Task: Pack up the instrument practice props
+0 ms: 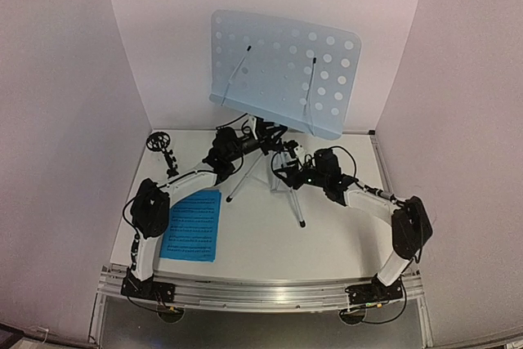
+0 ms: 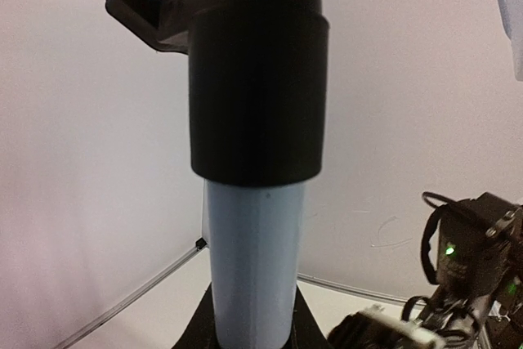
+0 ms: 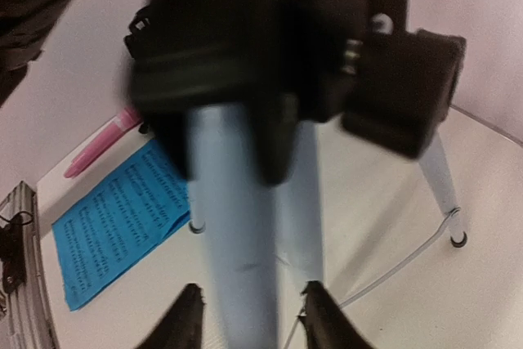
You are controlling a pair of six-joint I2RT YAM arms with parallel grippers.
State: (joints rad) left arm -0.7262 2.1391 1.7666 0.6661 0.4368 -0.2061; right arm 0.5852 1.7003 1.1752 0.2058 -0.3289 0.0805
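Gripping, left gripper [image 2: 252, 328]: fingers closed on the pole [image 2: 253, 259] of the music stand [image 1: 286, 67], under its black collar [image 2: 257, 96].
Right gripper [image 3: 249, 316]: fingers part-open astride a pale-blue stand tube, not pinching; view blurred.
Stand axis: pole upright, desk [image 1: 261, 46] tilted, facing the arm bases; legs splayed on the table [image 1: 327, 243], middle-back.
Left arm [image 1: 176, 185], right arm [image 1: 368, 200]: elbows out, forearms angled inward to the stand.
Nearby: blue music sheets [image 1: 194, 225] flat by the left arm; pink microphone [image 3: 102, 143] just beyond.

The stand [image 1: 282, 71], legs spread and desk overhanging, blocked the middle and rear of the table [image 1: 270, 247]. Walls [image 1: 57, 136] closed three sides. Sheets [image 1: 193, 225] and a mic stand [image 1: 162, 149] crowded the left. Bare table lay open in front and to the right.
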